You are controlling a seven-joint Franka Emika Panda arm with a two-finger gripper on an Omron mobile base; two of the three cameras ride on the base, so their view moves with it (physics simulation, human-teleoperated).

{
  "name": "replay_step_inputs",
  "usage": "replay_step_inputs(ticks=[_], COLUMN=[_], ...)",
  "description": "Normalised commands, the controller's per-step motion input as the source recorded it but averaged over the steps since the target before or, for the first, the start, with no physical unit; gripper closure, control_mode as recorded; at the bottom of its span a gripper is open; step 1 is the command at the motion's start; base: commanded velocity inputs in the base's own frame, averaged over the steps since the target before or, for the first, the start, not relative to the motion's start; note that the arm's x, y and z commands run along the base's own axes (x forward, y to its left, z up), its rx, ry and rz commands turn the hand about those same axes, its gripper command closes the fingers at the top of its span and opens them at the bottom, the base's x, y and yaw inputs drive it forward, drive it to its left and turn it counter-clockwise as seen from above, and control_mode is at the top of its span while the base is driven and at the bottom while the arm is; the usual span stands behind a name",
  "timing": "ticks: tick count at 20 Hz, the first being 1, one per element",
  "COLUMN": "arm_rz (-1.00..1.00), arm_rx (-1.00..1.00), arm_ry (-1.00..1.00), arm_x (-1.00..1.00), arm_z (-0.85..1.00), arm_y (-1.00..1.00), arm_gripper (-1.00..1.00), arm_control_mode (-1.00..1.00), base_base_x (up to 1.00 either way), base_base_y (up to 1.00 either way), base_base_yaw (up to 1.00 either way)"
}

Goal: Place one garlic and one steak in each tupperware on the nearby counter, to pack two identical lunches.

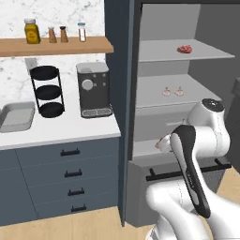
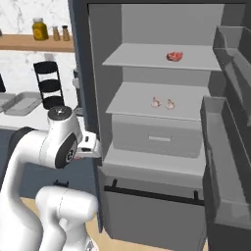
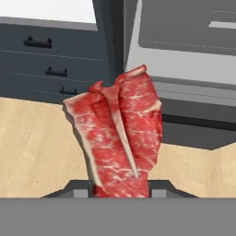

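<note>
Standing between the long white worktop (image 1: 61, 129) and the open grey fridge (image 2: 162, 122) is the fridge's dark slate side panel (image 1: 119, 93), with a black coffee machine (image 1: 93, 89) and a black three-tier round rack (image 1: 47, 91) on the worktop just beside it. A wooden wall shelf (image 1: 56, 45) above carries a yellow jar (image 1: 32, 31) and small shakers. One shallow light-grey rectangular tupperware tray (image 1: 16, 117) lies at the worktop's left end; the right base view shows a second one (image 2: 2, 102) touching it at the picture's edge.

Both base views show a second small red steak (image 2: 174, 56) on the upper fridge shelf and two pale garlic bulbs (image 2: 163, 103) side by side on the shelf below; the hand view does not. It shows instead the gripper (image 3: 120, 186) closed narrowly on a raw red marbled steak with a pale bone strip (image 3: 117, 133), held above wooden floor (image 3: 37, 147) before the dark drawers (image 3: 46, 50).
</note>
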Motion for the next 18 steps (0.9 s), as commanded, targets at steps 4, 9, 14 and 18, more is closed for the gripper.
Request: replay_step_inputs(ticks=[4,9,14,18], arm_rz=[0.00,0.00,0.00,0.00], arm_rx=[0.00,0.00,0.00,0.00], arm_ry=[0.00,0.00,0.00,0.00], arm_x=[0.00,0.00,0.00,0.00], arm_z=[0.00,0.00,0.00,0.00], arm_y=[0.00,0.00,0.00,0.00], arm_gripper=[1.00,1.00,1.00,1.00], arm_control_mode=[1.00,1.00,1.00,1.00], base_base_x=[-0.07,0.03,0.46,0.62], base_base_y=[1.00,1.00,1.00,0.74], base_base_yaw=[-0.02,-0.06,-0.13,-0.06])
